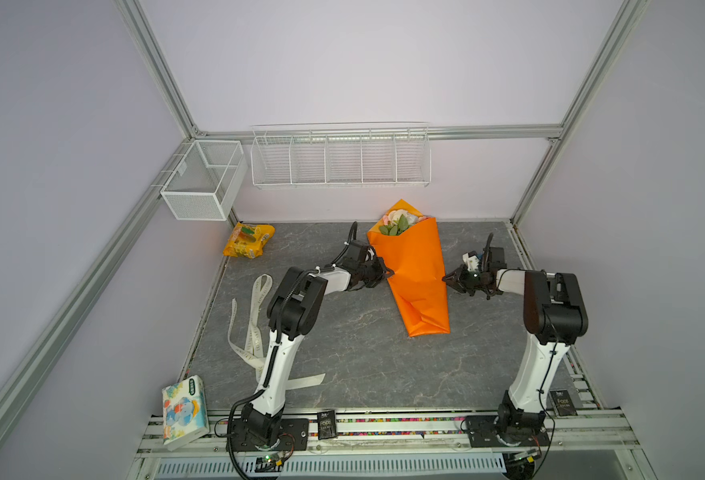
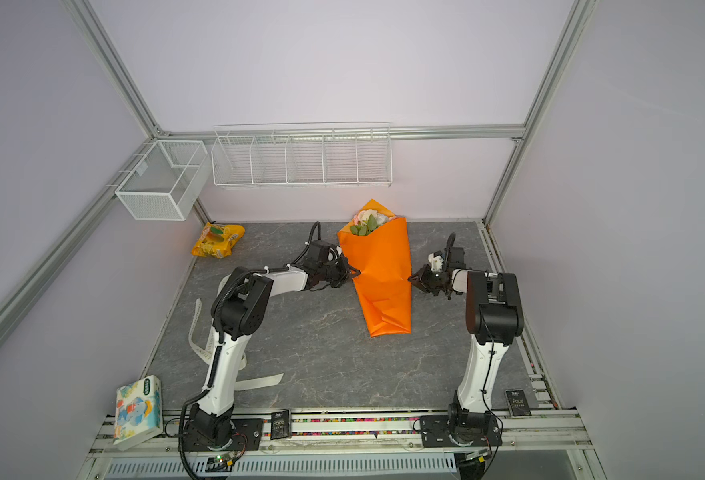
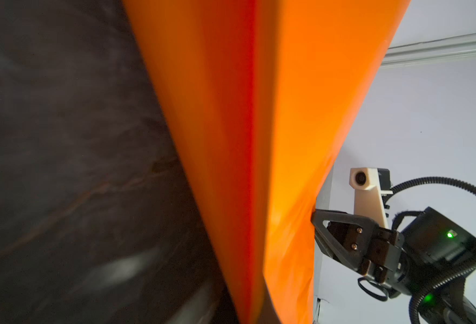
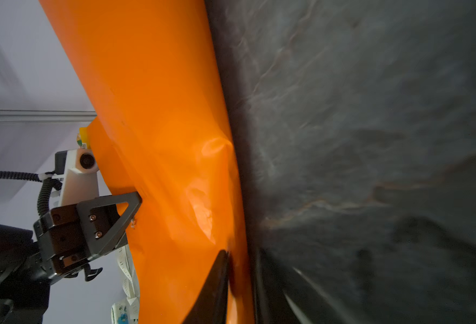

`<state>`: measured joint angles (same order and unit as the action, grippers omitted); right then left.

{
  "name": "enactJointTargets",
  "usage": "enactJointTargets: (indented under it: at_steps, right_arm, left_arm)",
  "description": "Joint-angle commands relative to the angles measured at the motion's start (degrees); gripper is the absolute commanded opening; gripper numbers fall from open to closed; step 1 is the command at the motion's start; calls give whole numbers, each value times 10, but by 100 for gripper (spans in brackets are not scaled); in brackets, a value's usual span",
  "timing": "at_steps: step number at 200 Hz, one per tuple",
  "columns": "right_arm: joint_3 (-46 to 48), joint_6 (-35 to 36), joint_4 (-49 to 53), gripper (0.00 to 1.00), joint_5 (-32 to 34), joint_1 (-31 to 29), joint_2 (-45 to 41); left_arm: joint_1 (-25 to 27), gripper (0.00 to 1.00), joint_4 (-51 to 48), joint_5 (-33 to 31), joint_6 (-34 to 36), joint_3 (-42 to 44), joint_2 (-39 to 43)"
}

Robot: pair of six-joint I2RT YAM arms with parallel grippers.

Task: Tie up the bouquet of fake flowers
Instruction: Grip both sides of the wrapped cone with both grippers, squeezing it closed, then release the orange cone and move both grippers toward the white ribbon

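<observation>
Evidently early in the tying job, the bouquet of fake flowers (image 1: 411, 270) lies flat on the grey, stone-veined worktop (image 1: 342, 357), its blooms (image 1: 400, 218) toward the back wall and its folded foot toward the arms' bases. The left pincer (image 1: 388, 273) is closed on the orange paper wrap (image 2: 377, 274) at the bouquet's left edge, about halfway along. The right pincer (image 1: 446, 279) is still part open at the opposite edge, a fold of paper showing between its fingers (image 4: 215, 283) in the right wrist view. No tie goes round the bouquet. The cream ribbon (image 1: 307, 381) lies loose on the worktop well to the bouquet's left, trailing past the left arm, untouched.

The step in hand looks like steadying or gathering the wrap from both sides. The next move probably calls for one pincer to keep the cone pinched while the other fetches the ribbon and brings it to the bouquet's narrower lower half.

The wrap is a thin, glossy sheet rolled into a long cone, creased at the foot and dimpled beside the right pincer. It will likely crumple or slip under a hard pull. The ribbon is flat, limp and printed with lettering. Pink and cream petals and green leaves crowd the cone's mouth. A yellow snack packet (image 1: 249, 241) sits farther to the bouquet's left, near the back wall.
</observation>
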<state>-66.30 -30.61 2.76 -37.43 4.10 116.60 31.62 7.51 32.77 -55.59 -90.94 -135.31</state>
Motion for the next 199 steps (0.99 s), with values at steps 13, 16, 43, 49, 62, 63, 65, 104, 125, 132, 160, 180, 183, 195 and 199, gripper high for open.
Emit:
enactJointTargets:
  at_steps: [13, 16, 43, 49, 62, 63, 65, 104, 125, 132, 160, 180, 183, 195, 199]
  right_arm:
    - [-44, 31, 33, 22, -34, 13, 36]
    - [-47, 31, 33, 22, -35, 14, 38]
    - [-59, 39, 55, 26, -29, 17, 34]
    - [-56, 42, 59, 27, -25, 18, 27]
    - [-47, 47, 68, 31, -13, 20, 5]
    - [-46, 48, 69, 31, -12, 21, 3]
    - [-44, 49, 73, 32, -9, 22, -3]
    - [-15, 76, 130, 43, 41, 29, -95]
    - [5, 85, 154, 52, 59, 30, -163]
    - [12, 87, 158, 53, 57, 29, -182]
    - [45, 88, 174, 56, 15, 12, -247]
    - [61, 86, 184, 55, 20, -23, -276]
    - [65, 86, 186, 55, 27, -31, -281]
    - [78, 88, 182, 56, 46, -55, -302]
    - [81, 89, 180, 57, 51, -61, -304]
  left_arm:
    - [10, 2, -8, -31, -40, -71, -45]
    - [10, 2, -8, -32, -41, -76, -48]
    - [13, 8, -13, -31, -44, -89, -54]
    - [13, 13, -17, -35, -39, -84, -47]
    - [12, 20, -22, -43, -31, -68, -33]
    - [12, 20, -22, -44, -30, -67, -32]
    - [13, 21, -23, -46, -29, -66, -30]
    - [10, 54, -25, -44, -20, -21, 12]
    - [7, 63, 3, -42, -25, 23, 45]
    - [7, 64, 10, -39, -28, 33, 55]
    - [6, 71, 29, -31, -25, 84, 107]
    - [3, 77, 36, -33, -16, 135, 158]
    - [2, 79, 38, -33, -14, 145, 166]
    - [-2, 89, 35, -41, 0, 185, 206]
    - [-4, 89, 31, -43, 5, 196, 219]
